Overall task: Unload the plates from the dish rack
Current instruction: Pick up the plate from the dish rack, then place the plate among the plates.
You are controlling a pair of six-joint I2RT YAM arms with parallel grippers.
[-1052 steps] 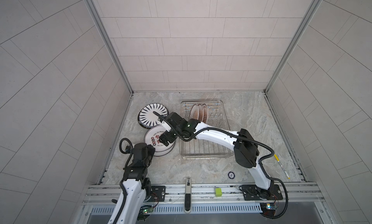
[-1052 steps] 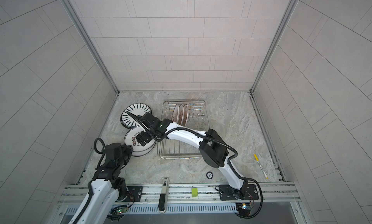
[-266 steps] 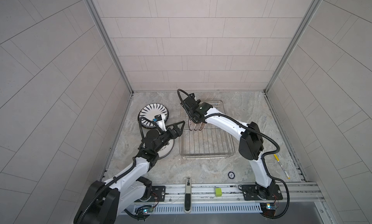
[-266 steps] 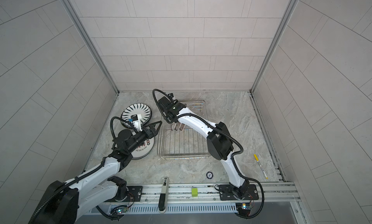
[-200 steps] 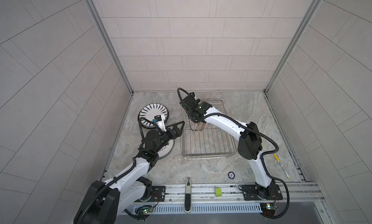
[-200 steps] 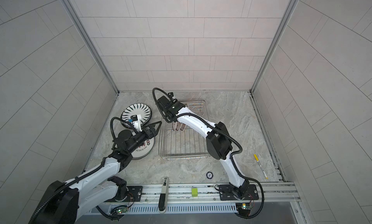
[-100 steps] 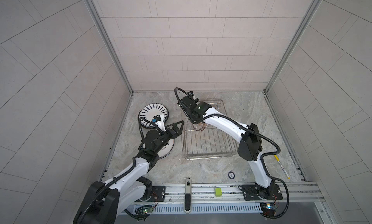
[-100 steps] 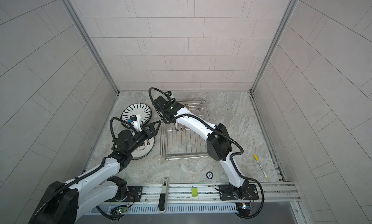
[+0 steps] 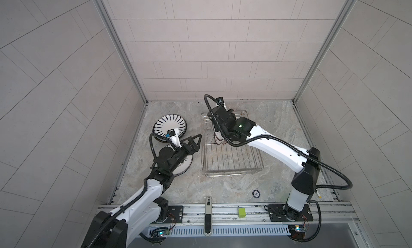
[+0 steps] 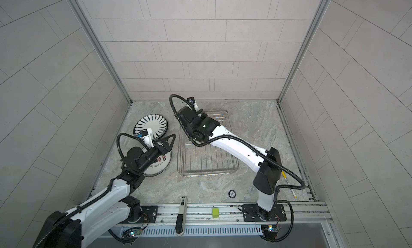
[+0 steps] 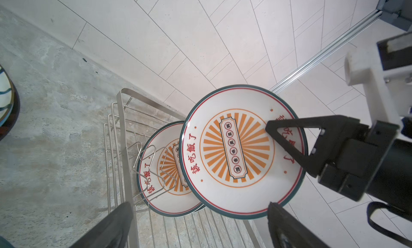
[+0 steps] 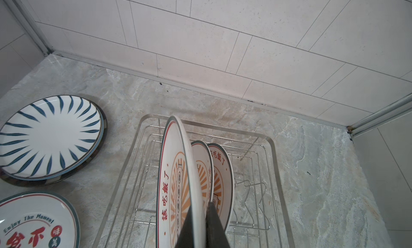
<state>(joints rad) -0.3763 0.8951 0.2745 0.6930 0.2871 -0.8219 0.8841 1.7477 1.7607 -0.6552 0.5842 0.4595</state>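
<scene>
**A:** What lay at the left?

**B:** Far left, a flat stack of glossy round striped plates [image 9: 169,126], white with dark radial strokes. Nearer, a lettered plate [image 10: 160,162] with red characters lay flat on top of other plates.

**A:** And the left gripper?

**B:** The left gripper [image 9: 198,142] hovered just left of the rack, its black triangular fingers spread wide and holding nothing.

**A:** The rack itself?

**B:** The dish rack [image 9: 231,166] was a rectangular tray of thin silver wire with a raised rim and zigzag prongs. Over its far left part one sunburst plate [image 11: 243,151] was held on edge. It was glazed white with orange rays, red characters and a dark green rim, and it sat higher than its neighbours.

**A:** Held by what?

**B:** The right gripper [image 12: 200,206] was clamped tight on its rim, one finger on each face.

**A:** What was in the rack?

**B:** Two more sunburst plates [image 12: 220,175] stood upright among the prongs, just right of the held one.

**A:** The surroundings?

**B:** The counter [image 9: 278,124] was grey-veined marble, and the walls [image 9: 211,46] were pale matte tile. A green block [image 10: 215,212] sat on the near rail, and a thin stick [image 10: 288,184] lay at the right edge.
</scene>
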